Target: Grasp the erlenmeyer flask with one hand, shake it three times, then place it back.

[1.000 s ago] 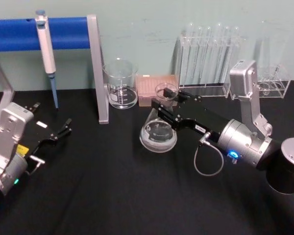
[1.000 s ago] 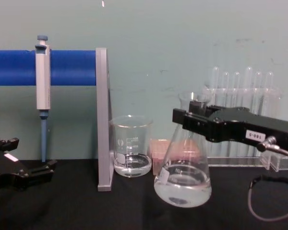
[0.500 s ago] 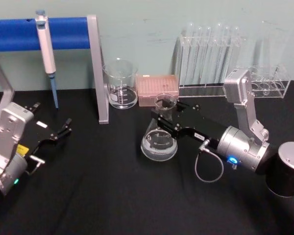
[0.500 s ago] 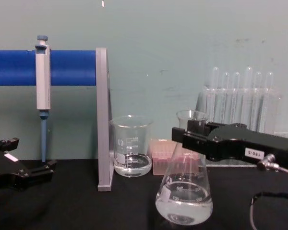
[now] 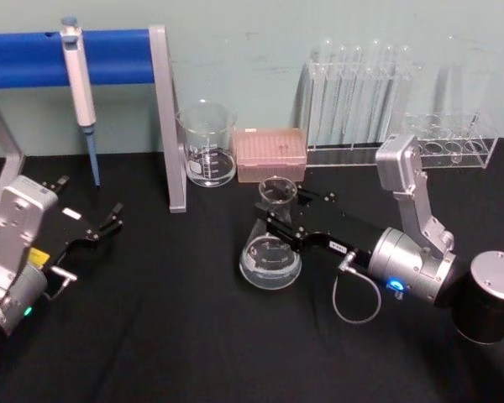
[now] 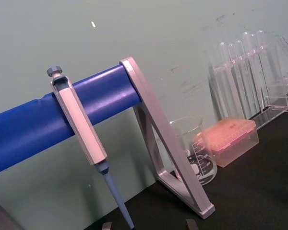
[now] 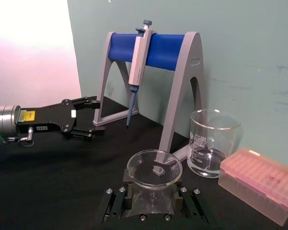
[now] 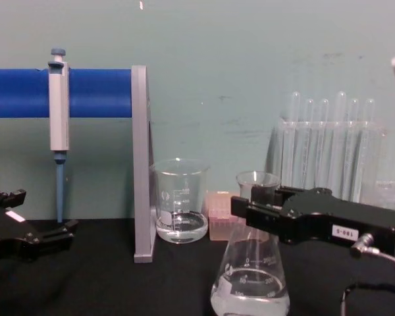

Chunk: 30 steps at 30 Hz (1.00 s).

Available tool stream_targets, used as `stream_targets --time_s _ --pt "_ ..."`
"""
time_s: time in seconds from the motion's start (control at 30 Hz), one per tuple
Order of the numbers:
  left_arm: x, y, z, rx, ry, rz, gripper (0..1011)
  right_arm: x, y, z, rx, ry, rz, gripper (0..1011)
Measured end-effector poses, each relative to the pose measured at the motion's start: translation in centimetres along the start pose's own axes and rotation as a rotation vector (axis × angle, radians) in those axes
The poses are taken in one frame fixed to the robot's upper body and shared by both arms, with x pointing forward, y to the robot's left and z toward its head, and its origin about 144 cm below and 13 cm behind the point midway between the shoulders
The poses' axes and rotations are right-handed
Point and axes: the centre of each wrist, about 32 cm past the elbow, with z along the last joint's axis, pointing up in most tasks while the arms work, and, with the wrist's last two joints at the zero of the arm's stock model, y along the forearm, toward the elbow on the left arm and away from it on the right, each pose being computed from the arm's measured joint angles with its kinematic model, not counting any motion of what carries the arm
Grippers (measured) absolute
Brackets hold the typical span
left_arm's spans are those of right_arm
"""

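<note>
**Right gripper clamped on the neck of the erlenmeyer flask, mid-table.**

Head view: the flask stands upright, its wide base low at the black table, in front of the pink box and near the beaker — whether the base touches the table I cannot tell. The left gripper sits at the table's left side with its fingers spread, well apart from the flask. Chest view: the black jaws pinch the neck just under the flared rim, and clear liquid lies in the flask's bottom. Right wrist view: the rim shows from above between the two fingers, with the pipette hanging on its blue stand behind. Left wrist view: pipette, beaker, pink box and test tubes — all along the wall.
</note>
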Motion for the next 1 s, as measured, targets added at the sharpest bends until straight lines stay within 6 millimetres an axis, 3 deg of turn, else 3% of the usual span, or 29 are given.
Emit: stream_targets --time_s 1.0 --pt "0.0 0.0 0.0 0.0 0.0 0.0 1001 0.17 0.27 -0.98 -0.049 0.0 0.011 450"
